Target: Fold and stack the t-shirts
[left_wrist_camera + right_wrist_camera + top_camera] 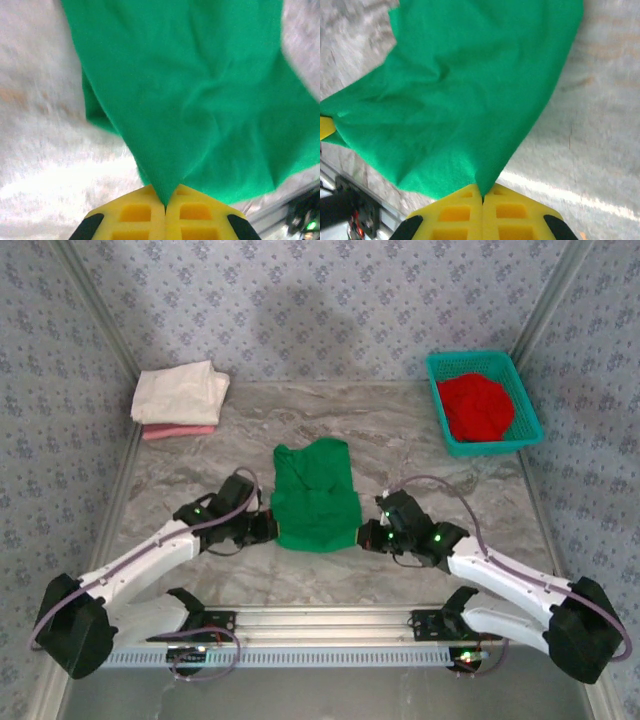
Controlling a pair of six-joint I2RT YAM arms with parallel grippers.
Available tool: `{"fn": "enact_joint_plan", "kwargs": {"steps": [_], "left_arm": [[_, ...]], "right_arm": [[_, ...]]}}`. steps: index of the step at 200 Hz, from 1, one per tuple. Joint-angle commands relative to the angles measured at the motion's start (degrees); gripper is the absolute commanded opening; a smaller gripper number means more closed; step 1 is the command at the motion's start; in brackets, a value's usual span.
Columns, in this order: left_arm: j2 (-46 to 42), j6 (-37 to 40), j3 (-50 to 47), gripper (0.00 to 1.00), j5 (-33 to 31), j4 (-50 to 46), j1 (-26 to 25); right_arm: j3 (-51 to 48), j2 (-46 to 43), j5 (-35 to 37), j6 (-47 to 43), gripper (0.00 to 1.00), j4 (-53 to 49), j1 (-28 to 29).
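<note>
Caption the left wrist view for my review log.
Left pincer shut on the green t-shirt at its edge, cloth pulled taut above the marble table.

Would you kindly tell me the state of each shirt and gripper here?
Green shirt: partly folded, near corners gripped.
White shirt: folded, atop pink shirt.
Pink shirt: folded, under it.
Red shirt: crumpled in basket.
Left gripper: shut on green shirt.
Right gripper: shut on green shirt.

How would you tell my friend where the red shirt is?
Look to the far right corner of the marble table, where a teal mesh basket sits. The red shirt is bunched up inside it, the only shirt in a basket.
</note>
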Motion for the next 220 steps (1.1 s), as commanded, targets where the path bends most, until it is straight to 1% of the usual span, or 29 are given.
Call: {"fn": "enact_joint_plan", "kwargs": {"steps": [1, 14, 36, 49, 59, 63, 74, 102, 111, 130, 133, 142, 147, 150, 151, 154, 156, 157, 159, 161, 171, 181, 183, 186, 193, 201, 209, 216, 220], "left_arm": [[3.64, 2.73, 7.03, 0.0, 1.31, -1.44, 4.72], [6.0, 4.21, 10.42, 0.0, 2.06, -1.33, 7.14], [10.8, 6.41, 16.2, 0.0, 3.13, -1.63, 11.3], [14.43, 7.38, 19.29, 0.0, 4.04, -1.21, 13.4], [17.33, 9.18, 22.2, 0.0, 4.08, -0.6, 14.24], [18.72, 9.99, 23.58, 0.0, 3.49, -0.84, 14.47], [23.01, 12.04, 27.96, 0.0, 2.97, -1.82, 15.35], [32.98, 15.57, 39.03, 0.0, 3.64, -2.14, 17.63], [36.15, 16.46, 42.63, 0.0, 2.78, -2.65, 18.33], [43.18, 18.67, 50.78, 0.0, 2.77, -3.35, 20.16], [44.46, 19.05, 52.29, 0.02, 2.3, -3.87, 20.43], [48.31, 20.26, 57.53, 0.07, 1.17, -5.58, 21.47], [50.64, 20.71, 60.76, 0.11, 0.54, -6.74, 22.13], [52.11, 20.99, 62.81, 0.13, 0.02, -7.58, 22.63], [52.54, 21.04, 63.54, 0.15, -0.19, -7.8, 22.76], [54.05, 21.09, 65.8, 0.2, -0.74, -8.22, 23.28], [55.02, 21.05, 67.28, 0.26, -1.12, -9.71, 23.63], [55.44, 21.07, 67.89, 0.29, -1.24, -10.14, 23.79], [56.33, 21.09, 69.51, 0.33, -1.47, -10.85, 24.09], [57.41, 20.98, 71.1, 0.35, -1.61, -11.74, 24.47], [61.6, 20.92, 79.93, 0.36, -1.33, -15.51, 25.87], [63.83, 20.83, 85.55, 0.4, -2.74, -19.02, 26.33], [63.92, 20.78, 86.25, 0.41, -3.25, -19.47, 26.33], [63.91, 20.63, 86.87, 0.43, -3.82, -20.14, 26.32], [62.72, 20.0, 86.14, 0.46, -3.84, -20.15, 26.19], [60.17, 19.03, 82.38, 0.49, -2.48, -18.22, 25.99], [56.62, 18.06, 76.36, 0.52, -1.18, -15.03, 25.61], [53.3, 17.32, 70.04, 0.58, -0.76, -11.82, 25.22], [51.45, 16.86, 66.01, 0.6, -0.46, -10.07, 25.03]], "right_arm": [[7.29, 4.98, -0.36, -5.74, 0.0, 0.51, -6.3], [11.68, 8.86, -2.07, -7.97, 0.0, 0.93, -9.19], [20.44, 15.76, -2.78, -11.7, 0.0, -0.65, -11.83], [25.61, 20.43, -4.42, -12.19, 0.0, -0.83, -13.69], [29.45, 24.11, -4.96, -12.19, 0.0, -1.42, -14.7], [31.72, 26.19, -5.19, -14.02, 0.0, -1.96, -15.17], [37.67, 30.33, -5.79, -14.93, 0.0, -3.77, -16.16], [50.11, 41.49, -5.68, -14.97, 0.0, -5.77, -18.51], [54.68, 45.31, -5.44, -15.01, 0.0, -6.75, -19.44], [62.5, 53.3, -5.73, -14.37, 0.0, -5.72, -21.21], [64.67, 55.31, -5.99, -14.16, 0.03, -6.11, -21.57], [70.38, 59.96, -7.39, -13.76, 0.07, -7.06, -22.17], [73.01, 62.06, -7.8, -13.22, 0.11, -7.48, -22.45], [75.69, 64.13, -8.13, -12.29, 0.18, -7.71, -22.73], [75.69, 64.13, -8.13, -12.29, 0.18, -7.71, -22.73], [78.68, 66.02, -8.67, -10.47, 0.26, -7.84, -22.98], [79.51, 66.68, -8.98, -10.23, 0.29, -7.9, -22.98], [81.27, 67.9, -9.62, -9.96, 0.32, -8.16, -23.08], [83.03, 69.12, -10.27, -9.74, 0.34, -8.49, -23.19], [85.03, 70.33, -10.98, -9.62, 0.34, -8.9, -23.35], [94.84, 75.52, -13.84, -8.44, 0.33, -11.04, -23.93], [102.21, 78.72, -16.46, -7.04, 0.4, -12.55, -24.3], [105.16, 79.65, -17.93, -6.42, 0.44, -12.97, -24.4], [105.62, 79.73, -18.18, -6.36, 0.45, -13.01, -24.4], [107.56, 79.68, -18.85, -6.17, 0.47, -13.81, -24.4], [106.52, 77.69, -18.52, -6.95, 0.48, -14.34, -24.35], [102.7, 74.38, -17.87, -8.23, 0.5, -13.53, -24.14], [97.28, 70.96, -16.94, -9.62, 0.54, -12.25, -23.9], [93.86, 68.94, -16.49, -10.05, 0.57, -11.5, -23.73]]}}
